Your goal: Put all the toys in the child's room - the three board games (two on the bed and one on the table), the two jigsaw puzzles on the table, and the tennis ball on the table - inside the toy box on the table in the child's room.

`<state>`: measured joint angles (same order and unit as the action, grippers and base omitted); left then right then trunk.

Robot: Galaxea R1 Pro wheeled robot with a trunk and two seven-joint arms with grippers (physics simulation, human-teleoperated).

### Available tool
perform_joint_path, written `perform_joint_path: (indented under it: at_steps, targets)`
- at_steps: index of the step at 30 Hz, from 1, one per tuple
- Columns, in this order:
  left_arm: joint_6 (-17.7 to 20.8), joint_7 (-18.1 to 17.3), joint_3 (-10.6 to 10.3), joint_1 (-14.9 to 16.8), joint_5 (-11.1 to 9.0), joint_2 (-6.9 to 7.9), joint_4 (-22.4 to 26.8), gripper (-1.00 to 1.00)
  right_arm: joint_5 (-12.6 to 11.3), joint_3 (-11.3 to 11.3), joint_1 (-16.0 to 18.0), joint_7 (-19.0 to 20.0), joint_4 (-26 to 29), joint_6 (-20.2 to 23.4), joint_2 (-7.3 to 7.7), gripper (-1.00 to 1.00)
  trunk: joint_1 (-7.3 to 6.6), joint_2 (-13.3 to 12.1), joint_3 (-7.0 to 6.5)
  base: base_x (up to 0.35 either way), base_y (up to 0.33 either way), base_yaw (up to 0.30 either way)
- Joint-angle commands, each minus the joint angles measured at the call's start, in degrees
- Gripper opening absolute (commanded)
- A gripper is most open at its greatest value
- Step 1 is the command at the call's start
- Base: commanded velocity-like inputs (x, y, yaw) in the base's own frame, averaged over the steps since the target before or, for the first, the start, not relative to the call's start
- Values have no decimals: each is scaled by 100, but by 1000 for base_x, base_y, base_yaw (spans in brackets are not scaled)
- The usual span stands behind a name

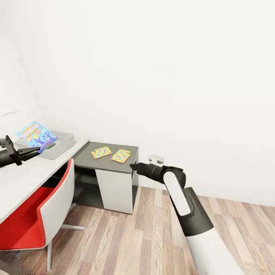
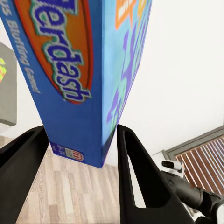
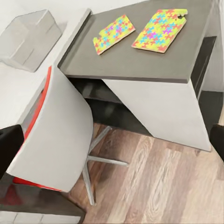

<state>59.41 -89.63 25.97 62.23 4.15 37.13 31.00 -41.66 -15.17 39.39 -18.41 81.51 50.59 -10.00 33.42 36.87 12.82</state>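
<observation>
My left gripper is shut on a bright blue board game with orange print, holding it tilted above the light grey toy box on the table. In the left wrist view the game fills the gap between the black fingers. Two jigsaw puzzles lie flat side by side on the lower dark grey cabinet top. My right gripper hovers open just off that cabinet's right corner, and its wrist view looks down on both puzzles. The tennis ball is out of view.
A red and white swivel chair is tucked under the table beside the cabinet, its star base on the wood plank floor. A white wall stands close behind the table and cabinet. A green edge shows under the blue game in the toy box.
</observation>
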Motion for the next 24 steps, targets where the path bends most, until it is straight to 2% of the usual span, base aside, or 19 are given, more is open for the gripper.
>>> perform_joint_path:
  at_steps: [1, 7, 11, 17, 21, 24]
  targets:
    - [59, -37, 21, 8, 33, -8, 3, -100, -60, -51, 164, -58, 4, 12, 0, 100, 4, 8, 9, 231, 0, 260]
    - [59, -37, 22, 8, 33, -30, 3, -100, -74, -134, 1011, -66, -59, 40, 0, 100, 4, 8, 9, 211, 0, 264]
    - [59, -37, 22, 8, 32, -45, 3, -100, -137, -138, 1919, -74, -656, 45, 0, 100, 4, 8, 9, 203, 0, 273]
    - [59, -37, -29, 8, 21, -48, 2, -100, -640, -143, 2831, -87, -1479, 34, 0, 100, 4, 8, 9, 202, 0, 274]
    - [59, -37, -155, 8, 21, -90, 1, -100, -760, -144, 3266, -110, -1825, 51, 0, 100, 4, 8, 9, 194, 0, 274]
    - [57, -37, -221, 8, 18, -121, 2, -100, -784, -144, 3419, -109, -2165, 103, 0, 100, 4, 8, 9, 156, 0, 274]
